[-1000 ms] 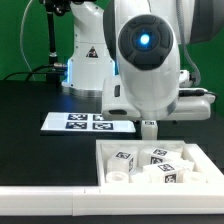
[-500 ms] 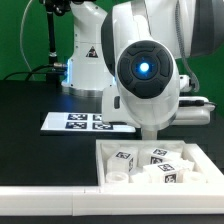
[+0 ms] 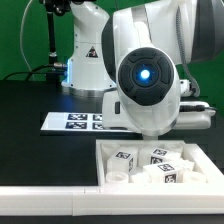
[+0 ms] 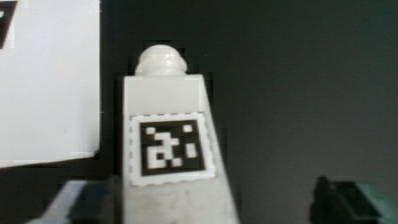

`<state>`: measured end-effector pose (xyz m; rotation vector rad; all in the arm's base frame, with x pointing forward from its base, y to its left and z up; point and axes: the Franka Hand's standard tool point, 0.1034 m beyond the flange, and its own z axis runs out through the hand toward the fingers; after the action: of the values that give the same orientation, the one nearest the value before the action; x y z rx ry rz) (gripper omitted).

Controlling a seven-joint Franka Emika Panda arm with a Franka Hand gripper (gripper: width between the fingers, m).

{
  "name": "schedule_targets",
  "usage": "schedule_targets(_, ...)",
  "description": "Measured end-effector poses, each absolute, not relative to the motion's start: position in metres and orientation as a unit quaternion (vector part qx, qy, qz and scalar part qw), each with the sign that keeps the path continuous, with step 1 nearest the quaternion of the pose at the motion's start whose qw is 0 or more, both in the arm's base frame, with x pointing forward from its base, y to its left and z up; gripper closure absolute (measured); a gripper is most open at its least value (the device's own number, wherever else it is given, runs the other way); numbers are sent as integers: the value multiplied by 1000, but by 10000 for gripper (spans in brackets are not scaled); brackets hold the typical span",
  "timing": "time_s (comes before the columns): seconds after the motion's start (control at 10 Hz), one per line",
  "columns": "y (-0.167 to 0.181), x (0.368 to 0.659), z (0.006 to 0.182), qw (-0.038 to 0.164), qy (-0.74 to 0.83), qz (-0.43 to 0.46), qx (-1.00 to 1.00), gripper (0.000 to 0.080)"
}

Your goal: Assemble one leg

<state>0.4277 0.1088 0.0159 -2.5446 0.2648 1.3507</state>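
Exterior view first, with the tray point(image 3: 103, 165) as your landmark: behind the tray, toward the exterior view's left, you have the marker board point(image 3: 70, 122) flat on the black table point(image 3: 25, 125). Over the tray's far edge hangs the arm point(image 3: 148, 80), and its bulk hides the fingers from you here. Inside the tray sit several tagged white parts point(image 3: 158, 157). On the wrist view you see the gripper point(image 4: 214, 195) spread wide: the leg point(image 4: 169, 110), tag facing the camera and a rounded peg at its far end, lies between the fingers point(image 4: 347, 200), close against one with dark table showing before the other, so nothing is clamped
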Motion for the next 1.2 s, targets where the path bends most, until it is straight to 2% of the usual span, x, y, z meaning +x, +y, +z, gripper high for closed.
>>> schedule_targets(0.1, 109, 428, 16, 124, 91, 463, -873, 416)
schedule_targets(0.2, 109, 428, 16, 125, 91, 463, -873, 416)
schedule_targets(0.3, 109, 428, 16, 124, 91, 464, -873, 591)
schedule_targets(0.4, 109, 428, 16, 124, 91, 464, -873, 721)
schedule_targets(0.5, 109, 428, 16, 124, 91, 464, -873, 721)
schedule_targets(0.6, 109, 428, 16, 124, 91, 464, -873, 785)
schedule_targets(1.0, 109, 428, 18, 124, 90, 463, -873, 798)
schedule_targets(1.2, 108, 433, 43, 124, 84, 465, -873, 798)
